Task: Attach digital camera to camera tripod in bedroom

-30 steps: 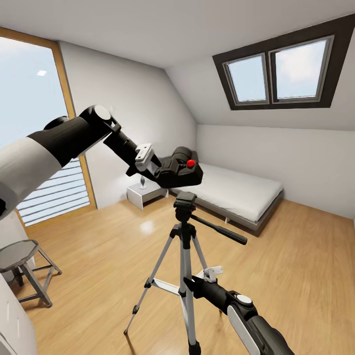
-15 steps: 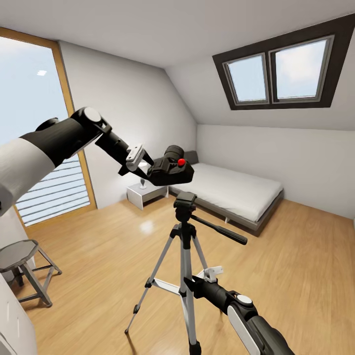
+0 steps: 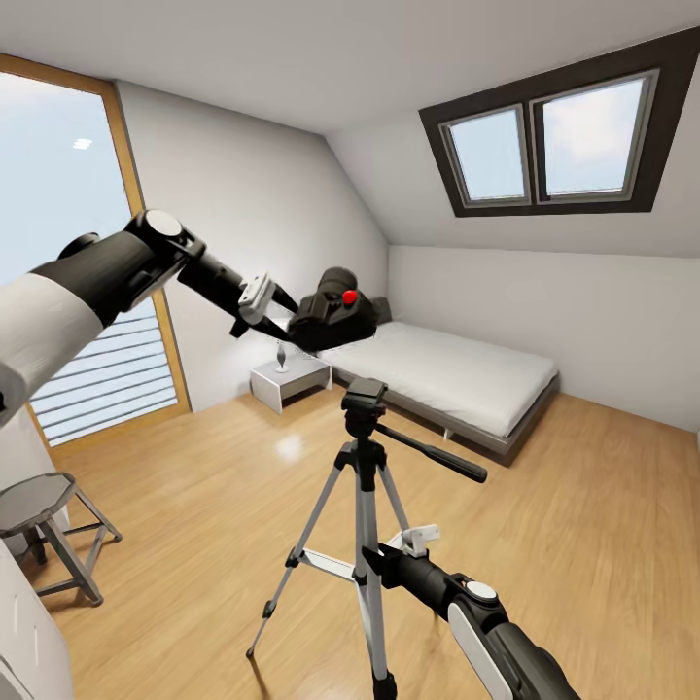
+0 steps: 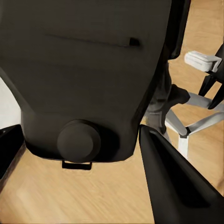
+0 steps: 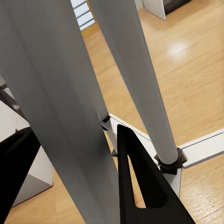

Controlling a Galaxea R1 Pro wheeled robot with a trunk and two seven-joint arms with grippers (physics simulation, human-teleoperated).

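The black digital camera (image 3: pixel 331 313), red button on top, hangs tilted in the air, up and left of the tripod's head. My left gripper (image 3: pixel 297 329) is shut on it. In the left wrist view the camera's underside (image 4: pixel 88 70) looms close, between two dark fingers (image 4: pixel 172 186). The camera tripod (image 3: pixel 364 457) stands on the wood floor with its black pan head (image 3: pixel 364 397) bare and its handle pointing right. Low down, my right gripper (image 3: pixel 375 560) is shut on a silver tripod leg (image 5: pixel 60 116), which sits between its fingers (image 5: pixel 144 191).
A low grey bed (image 3: pixel 457 374) lies along the far wall, with a white nightstand (image 3: pixel 289 381) beside it. A grey stool (image 3: pixel 39 506) stands at the left under a tall window (image 3: pixel 58 243). Above the bed is a skylight (image 3: pixel 549 141).
My left arm has carried the digital camera up and to the left, away from just above the tripod head, tilting it. The right arm and tripod have stayed still.
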